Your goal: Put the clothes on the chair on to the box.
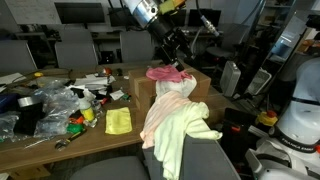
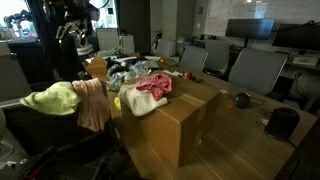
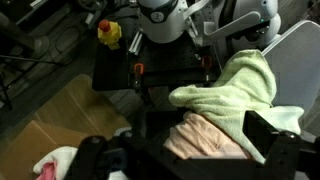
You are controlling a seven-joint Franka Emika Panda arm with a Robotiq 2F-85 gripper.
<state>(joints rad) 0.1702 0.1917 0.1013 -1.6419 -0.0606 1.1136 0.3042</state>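
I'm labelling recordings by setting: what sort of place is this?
Most likely an office or lab workroom: there are rows of grey office chairs, dark monitors on the desks behind, and a long cluttered worktable.

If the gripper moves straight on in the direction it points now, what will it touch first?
Most likely the pale pink garment draped over the chair back, just beside the yellow-green garment. In the wrist view it lies straight ahead of the open gripper. How far below it lies is unclear.

White arm (image 1: 143, 10) with black joints, bulky black claw (image 1: 179, 64)
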